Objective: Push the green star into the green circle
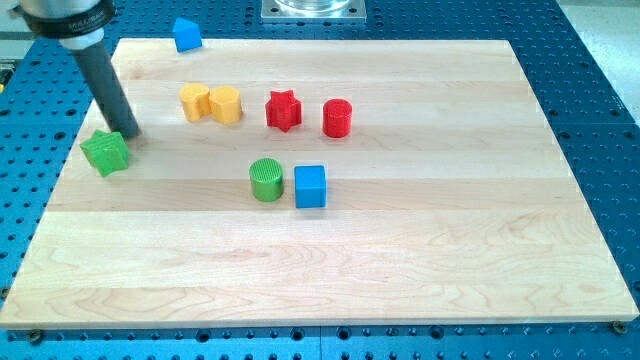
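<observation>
The green star [106, 153] lies near the left edge of the wooden board. The green circle [267, 180], a short cylinder, stands near the board's middle, well to the right of the star. My tip [130, 134] is at the end of the dark rod that slants down from the view's top left. It rests just above and to the right of the star, at or very near its upper right edge.
A blue cube [311, 186] stands right beside the green circle. A yellow heart [194, 101] and yellow hexagon [226, 104] sit together, with a red star [283, 110] and red cylinder [338, 118] to their right. A blue block [186, 35] is at the top edge.
</observation>
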You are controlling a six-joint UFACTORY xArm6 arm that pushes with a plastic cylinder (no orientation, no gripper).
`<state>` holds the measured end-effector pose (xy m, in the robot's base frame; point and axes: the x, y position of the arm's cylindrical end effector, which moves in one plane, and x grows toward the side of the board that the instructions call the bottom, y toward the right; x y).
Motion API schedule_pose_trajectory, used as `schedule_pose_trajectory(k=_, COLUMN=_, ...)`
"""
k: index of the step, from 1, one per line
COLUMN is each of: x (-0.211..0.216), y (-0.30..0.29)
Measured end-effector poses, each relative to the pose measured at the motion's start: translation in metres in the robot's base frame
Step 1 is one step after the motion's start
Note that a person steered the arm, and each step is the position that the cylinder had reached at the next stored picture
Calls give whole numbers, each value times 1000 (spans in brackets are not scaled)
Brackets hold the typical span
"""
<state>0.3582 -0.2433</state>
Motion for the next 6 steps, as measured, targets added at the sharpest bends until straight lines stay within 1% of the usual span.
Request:
schedule_pose_trajectory(k=1, x=32, y=-57)
schedule_pose_trajectory(k=2, x=89, y=-30)
schedule_pose_trajectory(k=3, x=123, y=46)
schedule_pose_trajectory(k=4, x=107, y=-26)
schedule_pose_trajectory(k=5, x=76, y=-24)
schedule_pose_trajectory(k=6, x=60, y=39)
